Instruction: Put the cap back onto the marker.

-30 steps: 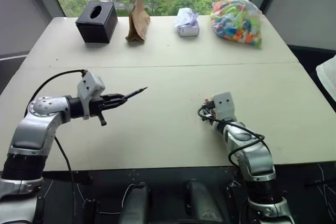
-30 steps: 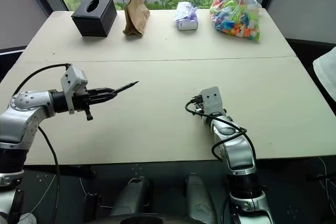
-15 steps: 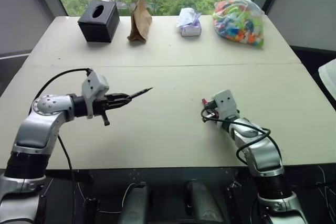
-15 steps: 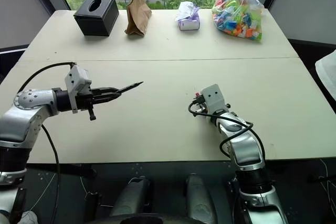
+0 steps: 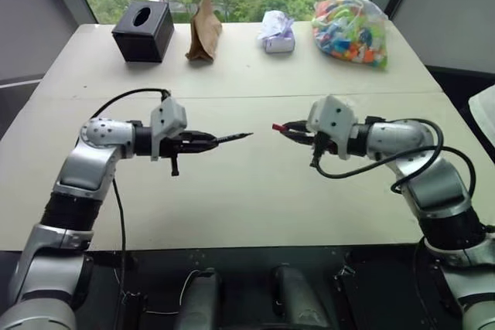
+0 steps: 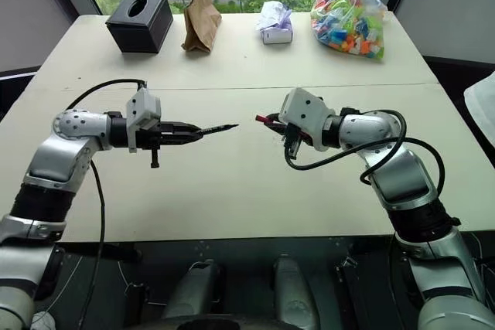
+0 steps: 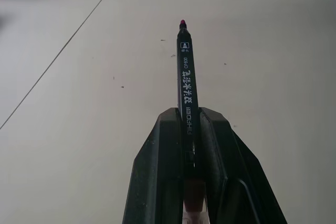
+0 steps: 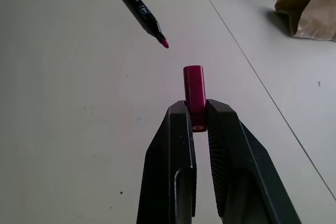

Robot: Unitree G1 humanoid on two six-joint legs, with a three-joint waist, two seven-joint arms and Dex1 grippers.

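Left gripper clamped tight on the marker, gripped near the back end. Marker held up above the table, about level, red tip aimed at the other arm. White writing along the dark barrel.

Right gripper squeezed shut on the cap, a small red tube sticking out past the fingertips. Cap also up in the air, open end facing the marker tip. Tip and cap near each other, not touching, a small gap between, not quite lined up.

Farther back on the table, in a row by the window: black tissue box, brown paper bag, a small white and purple wrapped pack, and a clear bag of colourful pieces. All well apart from both grippers.
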